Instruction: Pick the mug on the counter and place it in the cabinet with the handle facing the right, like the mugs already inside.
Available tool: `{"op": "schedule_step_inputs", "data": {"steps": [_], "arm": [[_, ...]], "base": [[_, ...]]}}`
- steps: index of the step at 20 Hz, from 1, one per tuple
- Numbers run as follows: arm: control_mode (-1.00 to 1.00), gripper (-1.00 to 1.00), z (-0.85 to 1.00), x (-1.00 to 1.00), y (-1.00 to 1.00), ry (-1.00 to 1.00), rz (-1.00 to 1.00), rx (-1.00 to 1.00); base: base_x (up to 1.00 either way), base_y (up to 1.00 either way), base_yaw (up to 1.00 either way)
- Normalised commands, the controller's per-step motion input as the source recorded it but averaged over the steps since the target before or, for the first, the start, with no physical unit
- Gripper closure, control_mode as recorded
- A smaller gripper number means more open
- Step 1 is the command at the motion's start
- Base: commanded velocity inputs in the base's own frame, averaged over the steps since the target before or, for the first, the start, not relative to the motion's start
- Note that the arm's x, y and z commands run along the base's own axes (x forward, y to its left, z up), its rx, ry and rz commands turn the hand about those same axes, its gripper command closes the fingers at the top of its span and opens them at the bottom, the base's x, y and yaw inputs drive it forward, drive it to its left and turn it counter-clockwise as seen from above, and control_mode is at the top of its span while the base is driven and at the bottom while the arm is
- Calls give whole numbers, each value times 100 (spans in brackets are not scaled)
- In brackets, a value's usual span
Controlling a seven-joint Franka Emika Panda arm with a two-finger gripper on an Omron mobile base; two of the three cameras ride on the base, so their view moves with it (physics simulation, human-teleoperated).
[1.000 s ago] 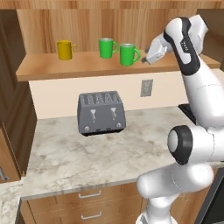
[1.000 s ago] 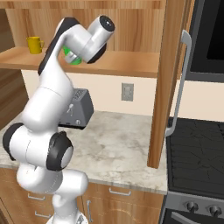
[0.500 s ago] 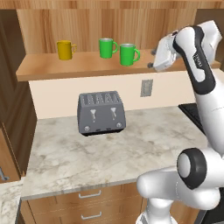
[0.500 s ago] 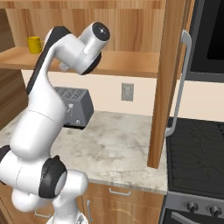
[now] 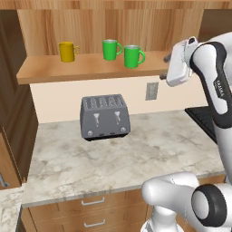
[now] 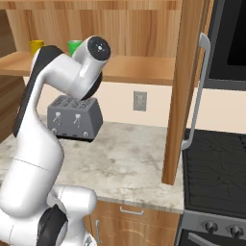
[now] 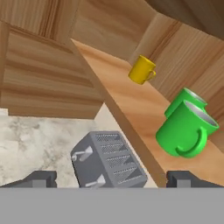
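Observation:
The medium-green mug [image 5: 132, 56] stands upright on the cabinet's plank shelf [image 5: 81, 68], its handle [image 5: 142, 56] pointing right. Close behind it to the left is the bright green mug [image 5: 109, 49], and the yellow mug [image 5: 67, 51] stands farther left. My gripper [image 5: 166, 63] hangs open and empty to the right of the medium-green mug, clear of it. In the hand view the mug [image 7: 186, 129] is at the right, above my spread fingertips [image 7: 183, 178], with its handle [image 7: 192, 148] turned toward the camera. The counter [image 5: 136, 154] lies below.
A grey four-slot toaster [image 5: 105, 117] sits on the counter under the shelf. A wall socket [image 5: 152, 90] is behind it. A tall wooden side panel [image 6: 180, 96] and a black stove [image 6: 216, 163] with an oven handle stand to the right. Drawers run under the counter's edge.
My hand has drawn back to the right, away from the medium-green mug, with the jaws staying open. All three mugs on the shelf have kept their places.

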Motion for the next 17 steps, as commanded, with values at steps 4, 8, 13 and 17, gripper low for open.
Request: {"op": "schedule_step_inputs", "data": {"steps": [4, 8, 13, 17], "arm": [[-100, -100, -15, -60, 0, -7, 0, -2], [-100, -100, -20, -46, 0, -2, 0, 0], [-100, -100, -27, -42, 0, 0, 0, 0], [-100, -100, -25, -44, 0, 0, 0, 0]], "base": [[0, 0, 0], [0, 0, 0], [0, 0, 0], [0, 0, 0]]}}
